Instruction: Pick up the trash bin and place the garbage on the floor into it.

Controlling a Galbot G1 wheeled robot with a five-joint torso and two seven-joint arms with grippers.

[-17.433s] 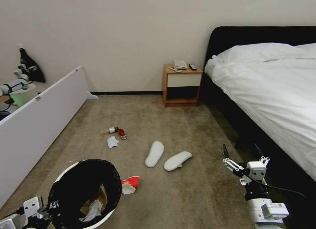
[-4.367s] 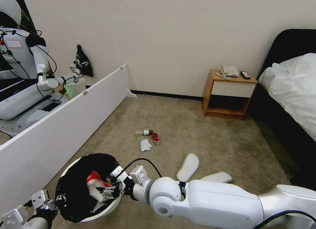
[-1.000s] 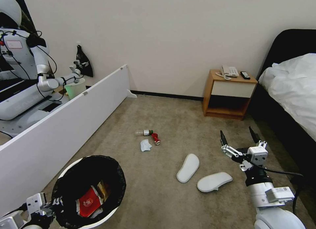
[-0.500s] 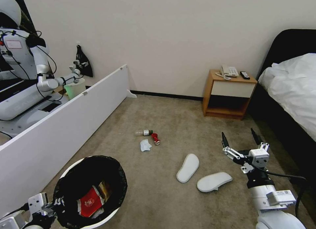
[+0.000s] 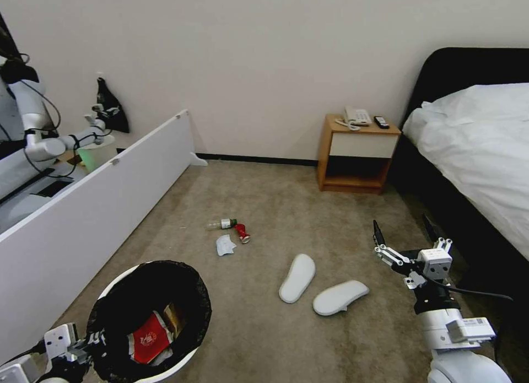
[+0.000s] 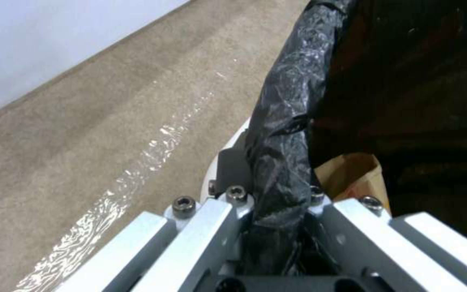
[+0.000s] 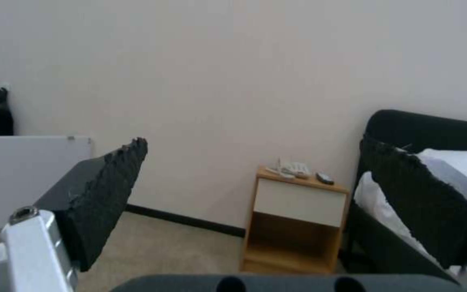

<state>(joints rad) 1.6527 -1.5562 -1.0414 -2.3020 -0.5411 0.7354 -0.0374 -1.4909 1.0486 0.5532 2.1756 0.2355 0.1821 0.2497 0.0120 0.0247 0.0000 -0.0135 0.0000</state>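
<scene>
Flanking the carpet, a white board (image 5: 82, 206) stands left, the nightstand (image 5: 357, 154) and bed (image 5: 474, 146) right. Left gripper (image 5: 91, 339) clamps the black-lined trash bin (image 5: 149, 317), low left; right gripper (image 5: 405, 231), jaws spread, hovers near two slippers (image 5: 317, 284); bottle (image 5: 220, 224), can (image 5: 242, 233), mask (image 5: 224, 244) lie beyond.

A hotel-like bedroom: made bed (image 5: 474, 140), nightstand (image 5: 355, 154) with phone (image 5: 355, 116), carpet (image 5: 308, 201).

Bin: round white plastic trash bin (image 5: 118, 281), black bag liner
Slippers: two flat white slippers (image 5: 297, 270)
Floor: beige-brown carpet (image 5: 275, 195)
</scene>
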